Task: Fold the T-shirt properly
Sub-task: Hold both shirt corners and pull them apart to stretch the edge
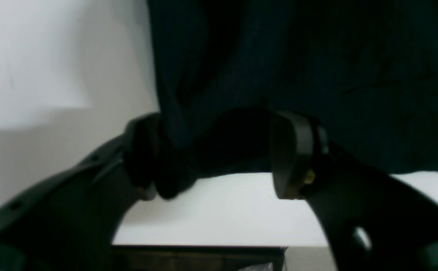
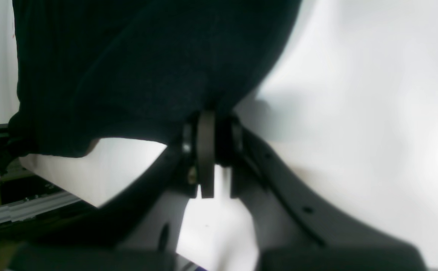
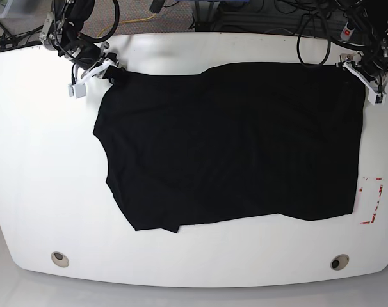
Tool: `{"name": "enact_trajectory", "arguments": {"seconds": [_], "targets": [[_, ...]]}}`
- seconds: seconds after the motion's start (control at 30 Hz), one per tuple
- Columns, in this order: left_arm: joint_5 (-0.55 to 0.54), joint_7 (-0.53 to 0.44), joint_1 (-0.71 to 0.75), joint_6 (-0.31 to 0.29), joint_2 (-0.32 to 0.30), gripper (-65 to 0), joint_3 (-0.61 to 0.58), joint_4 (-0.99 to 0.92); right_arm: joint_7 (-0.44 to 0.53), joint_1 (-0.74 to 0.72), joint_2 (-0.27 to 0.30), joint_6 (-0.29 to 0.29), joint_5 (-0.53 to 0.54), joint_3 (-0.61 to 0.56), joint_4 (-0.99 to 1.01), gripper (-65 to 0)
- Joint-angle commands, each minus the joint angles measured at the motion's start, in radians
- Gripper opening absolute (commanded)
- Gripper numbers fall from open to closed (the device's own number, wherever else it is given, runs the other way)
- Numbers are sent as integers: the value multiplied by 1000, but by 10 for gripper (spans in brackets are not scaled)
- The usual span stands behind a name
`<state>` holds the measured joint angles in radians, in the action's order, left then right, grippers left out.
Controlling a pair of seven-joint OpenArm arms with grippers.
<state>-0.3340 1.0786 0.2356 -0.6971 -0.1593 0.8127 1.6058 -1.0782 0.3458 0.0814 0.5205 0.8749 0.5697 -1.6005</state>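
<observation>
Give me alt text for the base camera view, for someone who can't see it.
A black T-shirt, partly lifted, is spread across a white table, seen from above. A robot arm is at each far corner: the right gripper at the shirt's upper left corner, the left gripper at its upper right. Red tape marks sit near the table's right edge.

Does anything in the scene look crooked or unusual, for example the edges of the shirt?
Yes. The T-shirt is partly lifted off the table, and its outline is uneven: the edge toward the base view's left slants, and the near hem is wavy, with a small flap at the corner. No tear or spill shows.
</observation>
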Motion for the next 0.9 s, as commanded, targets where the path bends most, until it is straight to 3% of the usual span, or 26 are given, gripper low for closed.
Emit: {"name": "enact_trajectory", "arguments": {"seconds": [0.0, 0.3, 0.63, 0.87], "targets": [[-3, -5, -2, -1, -3, -340, -3, 14, 8, 2, 11, 8, 22, 5, -19, -614], [-3, -7, 0, -1, -6, -650, -49, 21, 5, 3, 28, 8, 25, 6, -17, -614], [-4, -2, 89, -1, 2, -646, -3, 245, 5, 58, 31, 11, 28, 33, -100, -614], [-9, -2, 150, -1, 0, -646, 0, 327, 3, 118, 31, 60, 27, 33, -202, -614]]}}
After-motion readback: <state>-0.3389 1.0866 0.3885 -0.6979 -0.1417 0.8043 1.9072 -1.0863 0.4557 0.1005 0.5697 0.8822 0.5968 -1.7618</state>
